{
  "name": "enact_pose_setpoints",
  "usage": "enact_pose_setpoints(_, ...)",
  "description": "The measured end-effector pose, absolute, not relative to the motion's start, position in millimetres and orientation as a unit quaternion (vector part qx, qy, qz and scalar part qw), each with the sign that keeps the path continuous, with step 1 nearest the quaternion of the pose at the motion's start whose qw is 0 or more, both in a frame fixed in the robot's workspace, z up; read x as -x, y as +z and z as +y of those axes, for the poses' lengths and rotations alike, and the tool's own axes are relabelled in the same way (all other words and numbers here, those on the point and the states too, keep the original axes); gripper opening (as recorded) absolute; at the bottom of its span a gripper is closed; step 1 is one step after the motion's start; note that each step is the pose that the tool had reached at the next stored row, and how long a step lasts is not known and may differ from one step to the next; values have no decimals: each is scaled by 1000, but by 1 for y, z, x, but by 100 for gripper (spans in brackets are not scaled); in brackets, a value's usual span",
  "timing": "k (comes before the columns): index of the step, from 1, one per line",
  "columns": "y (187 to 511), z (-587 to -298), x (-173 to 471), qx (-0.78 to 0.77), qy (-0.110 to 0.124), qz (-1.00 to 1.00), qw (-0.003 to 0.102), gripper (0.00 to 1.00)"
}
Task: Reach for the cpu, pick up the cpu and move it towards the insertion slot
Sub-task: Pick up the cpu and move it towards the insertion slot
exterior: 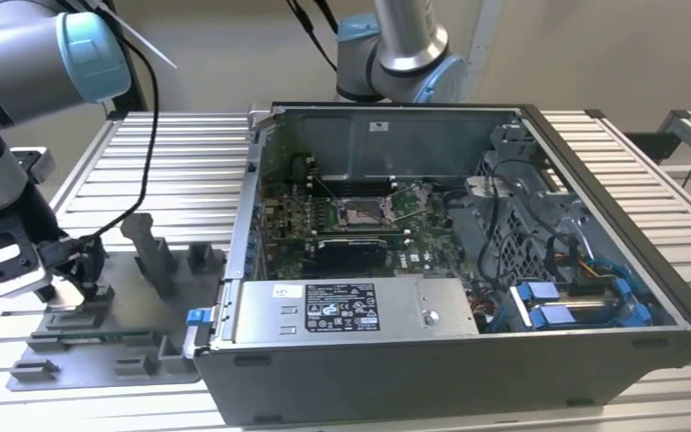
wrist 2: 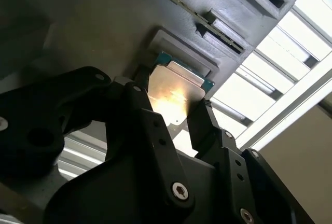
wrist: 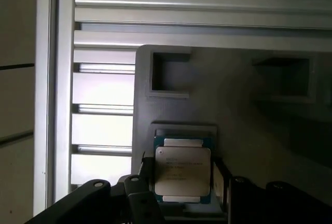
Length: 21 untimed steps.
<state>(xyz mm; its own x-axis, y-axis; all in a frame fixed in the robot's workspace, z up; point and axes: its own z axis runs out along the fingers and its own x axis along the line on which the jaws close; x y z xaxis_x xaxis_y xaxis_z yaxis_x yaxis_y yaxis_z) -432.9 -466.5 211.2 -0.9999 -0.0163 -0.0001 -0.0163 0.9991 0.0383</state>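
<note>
A: What does the arm (exterior: 15, 81) look like?
B: Grey round tubes with pale blue caps (exterior: 87, 45) on the joints, at ten and twelve o'clock in the exterior view; a black cable (exterior: 150, 135) runs beside it.
A: And the gripper (wrist 2: 174, 105)?
B: Matt black, chunky links, with hex socket screws (wrist 2: 180, 191) sunk in. A white block (exterior: 10, 265) sits on the wrist at eight o'clock in the exterior view.

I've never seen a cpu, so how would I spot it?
On the exterior view's left, beside the big open computer case, lies a grey fixture plate. The cpu sits in its pocket by the gripper. It's a shiny silver square among dull grey blocks.
</note>
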Motion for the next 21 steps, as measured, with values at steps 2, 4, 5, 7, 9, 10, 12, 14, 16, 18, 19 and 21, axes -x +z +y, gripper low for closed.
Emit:
enact_pose_setpoints(2, 216, -466, 433, -8, -19, -1000, 0, 0)
enact_pose_setpoints(4, 220, -467, 433, -8, -19, -1000, 0, 0)
enact_pose_setpoints(5, 222, -467, 433, -8, -19, -1000, 0, 0)
enact_pose_setpoints(7, 227, -467, 433, -8, -19, -1000, 0, 0)
enact_pose_setpoints(9, 231, -467, 433, -8, -19, -1000, 0, 0)
enact_pose_setpoints(10, 233, -467, 433, -8, -19, -1000, 0, 0)
enact_pose_setpoints(12, 236, -467, 433, -8, -19, -1000, 0, 0)
enact_pose_setpoints(14, 240, -467, 433, -8, -19, -1000, 0, 0)
enact_pose_setpoints(16, 244, -467, 433, -8, -19, -1000, 0, 0)
enact_pose_setpoints(18, 248, -467, 433, -8, -19, -1000, 0, 0)
enact_pose_setpoints(19, 250, -467, 433, -8, -19, -1000, 0, 0)
enact_pose_setpoints(21, 255, -467, 433, -8, -19, -1000, 0, 0)
